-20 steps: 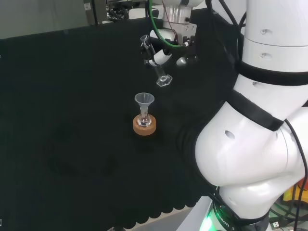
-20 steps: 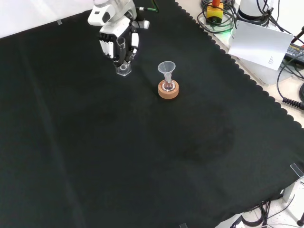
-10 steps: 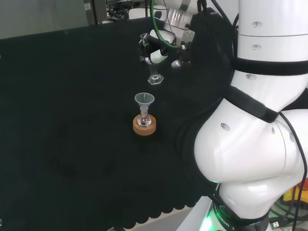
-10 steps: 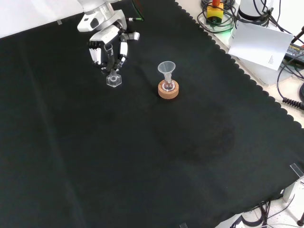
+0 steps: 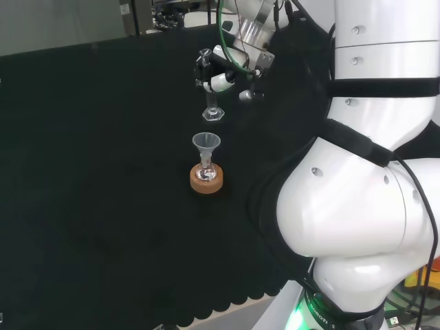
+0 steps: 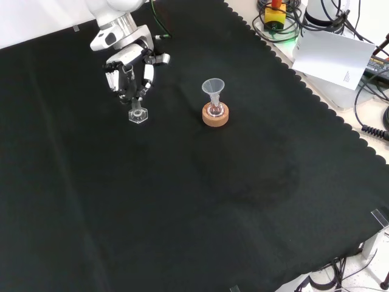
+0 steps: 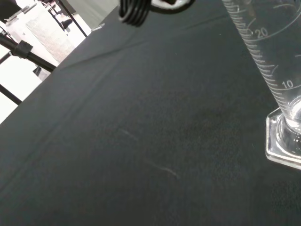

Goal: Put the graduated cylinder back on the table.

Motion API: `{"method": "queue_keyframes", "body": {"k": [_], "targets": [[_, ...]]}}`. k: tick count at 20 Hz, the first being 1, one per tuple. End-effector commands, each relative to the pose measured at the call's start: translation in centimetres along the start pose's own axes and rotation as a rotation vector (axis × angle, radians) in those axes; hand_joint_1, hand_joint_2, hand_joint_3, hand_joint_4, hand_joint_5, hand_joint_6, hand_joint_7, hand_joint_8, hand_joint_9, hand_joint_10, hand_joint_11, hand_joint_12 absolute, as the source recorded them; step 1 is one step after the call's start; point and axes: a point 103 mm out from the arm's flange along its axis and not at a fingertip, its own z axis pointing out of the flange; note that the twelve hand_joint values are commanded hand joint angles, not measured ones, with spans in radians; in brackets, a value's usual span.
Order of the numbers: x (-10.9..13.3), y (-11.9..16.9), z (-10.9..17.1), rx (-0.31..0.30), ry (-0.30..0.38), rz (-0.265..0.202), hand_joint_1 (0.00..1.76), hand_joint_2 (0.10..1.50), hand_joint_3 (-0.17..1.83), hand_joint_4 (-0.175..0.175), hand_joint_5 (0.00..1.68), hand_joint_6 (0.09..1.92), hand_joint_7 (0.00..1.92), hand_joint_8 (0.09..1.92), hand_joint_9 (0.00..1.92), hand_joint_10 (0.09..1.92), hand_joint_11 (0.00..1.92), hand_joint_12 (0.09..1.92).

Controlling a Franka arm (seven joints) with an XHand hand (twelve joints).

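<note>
In the head view the hand (image 5: 223,69) is curled round the upper part of the graduated cylinder (image 5: 211,103), pinching its clear tube between fingers and thumb. The cylinder hangs upright straight below the hand, its hexagonal foot at or just above the black cloth of the worktop (image 5: 103,172); whether the foot touches cannot be told. Nearer the camera than the hand, and below it in this view, a clear funnel (image 5: 205,146) sits in a small flask (image 5: 205,170) on a cork ring (image 5: 206,179).

In the front view the hand (image 6: 129,70) comes in from the top with its fingers closed about the cylinder (image 6: 138,109). The foot shows just under the fingertips, close to the cloth (image 6: 182,213). The funnel (image 6: 213,90) and cork ring (image 6: 216,115) stand to the right of the hand, clearly apart from it.

In the wrist view the cylinder's (image 7: 277,89) marked tube and clear foot stand close and large, with dark cloth (image 7: 117,141) spread around the foot, and a black ribbed part of the hand (image 7: 134,10) at the edge.
</note>
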Motion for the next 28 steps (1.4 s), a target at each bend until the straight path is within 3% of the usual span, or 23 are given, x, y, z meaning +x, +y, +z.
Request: {"method": "queue_keyframes", "body": {"k": [1, 21, 25, 28], "targets": [[-0.3, 0.6, 0.6, -0.007, 0.023, -0.013, 1.14, 0.92, 0.46, -0.175, 0.94, 1.15, 1.19, 0.29, 1.39, 0.09, 1.25, 0.72], [-1.0, 0.6, 1.7, 0.005, 0.027, -0.021, 1.14, 0.96, 0.41, -0.175, 0.92, 1.17, 1.13, 0.33, 1.36, 0.09, 1.23, 0.75], [-0.7, 0.7, 2.2, 0.02, 0.043, -0.018, 1.13, 1.06, 0.23, -0.175, 0.88, 1.18, 1.04, 0.43, 1.33, 0.09, 1.2, 0.78], [-0.7, 0.6, 2.5, 0.033, 0.048, -0.013, 1.12, 1.15, 0.07, -0.173, 0.85, 1.2, 0.88, 0.53, 1.25, 0.09, 1.08, 0.89]]}}
